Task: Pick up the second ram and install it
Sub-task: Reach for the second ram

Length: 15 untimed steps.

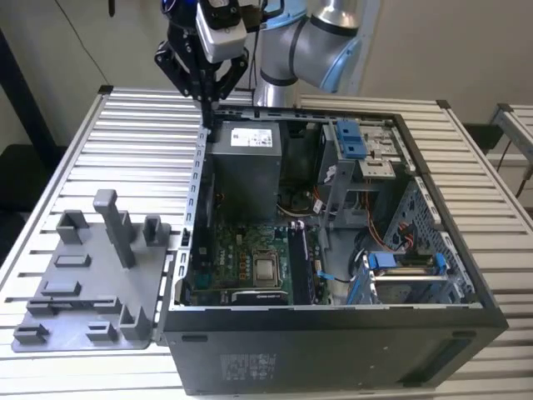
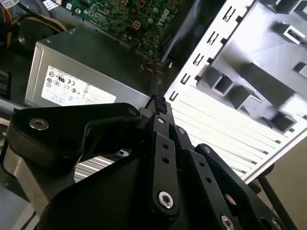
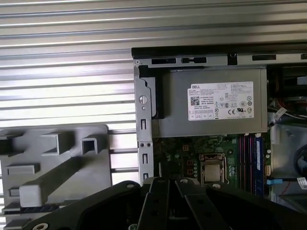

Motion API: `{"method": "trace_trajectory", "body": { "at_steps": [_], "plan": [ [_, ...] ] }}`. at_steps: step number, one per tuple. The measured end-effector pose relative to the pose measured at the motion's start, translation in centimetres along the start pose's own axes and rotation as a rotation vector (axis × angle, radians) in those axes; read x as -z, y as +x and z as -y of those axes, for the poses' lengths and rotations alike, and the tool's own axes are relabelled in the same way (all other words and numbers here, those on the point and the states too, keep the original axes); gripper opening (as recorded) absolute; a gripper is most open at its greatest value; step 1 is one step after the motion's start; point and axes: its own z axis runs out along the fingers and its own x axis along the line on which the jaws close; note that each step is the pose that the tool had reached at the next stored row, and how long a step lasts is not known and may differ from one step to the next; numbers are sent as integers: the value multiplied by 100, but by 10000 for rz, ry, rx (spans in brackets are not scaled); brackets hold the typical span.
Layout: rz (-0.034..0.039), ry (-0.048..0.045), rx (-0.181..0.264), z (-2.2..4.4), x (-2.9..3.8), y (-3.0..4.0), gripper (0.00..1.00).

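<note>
The second ram point(image 3: 32, 209), as I judged it, was the long dark strip lying flat at the near end of the grey tray point(image 1: 83, 321), left of the computer case point(image 1: 333, 350); I could not be certain. My gripper point(image 1: 205, 98) hung well apart from it, over the case's far left corner beside the power supply point(image 1: 250, 167), clenched tip to tip and grasping nothing. Dark sticks stood in the slots point(image 3: 246, 163) right of the processor point(image 3: 211, 173); how many, I could not tell. By my reckoning, neither pickup nor install was done.
</note>
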Motion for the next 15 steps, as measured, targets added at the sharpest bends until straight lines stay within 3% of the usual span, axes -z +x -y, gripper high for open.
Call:
{"method": "trace_trajectory", "body": {
  "at_steps": [15],
  "plan": [
    [-1, 0, 0, 18, 4, 254, 11]
  ]
}}
